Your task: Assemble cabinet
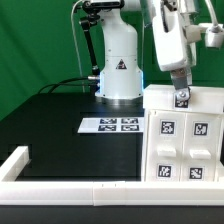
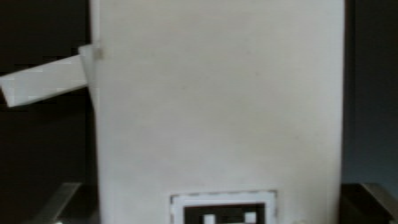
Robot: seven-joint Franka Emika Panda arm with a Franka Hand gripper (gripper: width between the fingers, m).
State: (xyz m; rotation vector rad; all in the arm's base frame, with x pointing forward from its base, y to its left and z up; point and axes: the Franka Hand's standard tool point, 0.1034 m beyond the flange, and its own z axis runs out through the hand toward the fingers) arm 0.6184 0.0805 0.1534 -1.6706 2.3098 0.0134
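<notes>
The white cabinet [image 1: 183, 140] stands at the exterior view's right, with several black-and-white tags on its front. My gripper [image 1: 180, 92] hangs straight down over its top, at a small tag [image 1: 181, 97]. In the wrist view a tall white cabinet face [image 2: 214, 100] fills the space between my fingers, with a tag [image 2: 222, 210] close to them. The fingers [image 2: 59, 205] stand wide apart, one on each side of this face, pressed against it. The gripper [image 2: 217, 205] is closed on it. A small white piece [image 2: 45, 80] juts out beside the face.
The marker board [image 1: 110, 125] lies on the black table in front of the robot base [image 1: 118, 70]. A long white border rail [image 1: 70, 185] runs along the table's near edge and turns back at the exterior view's left.
</notes>
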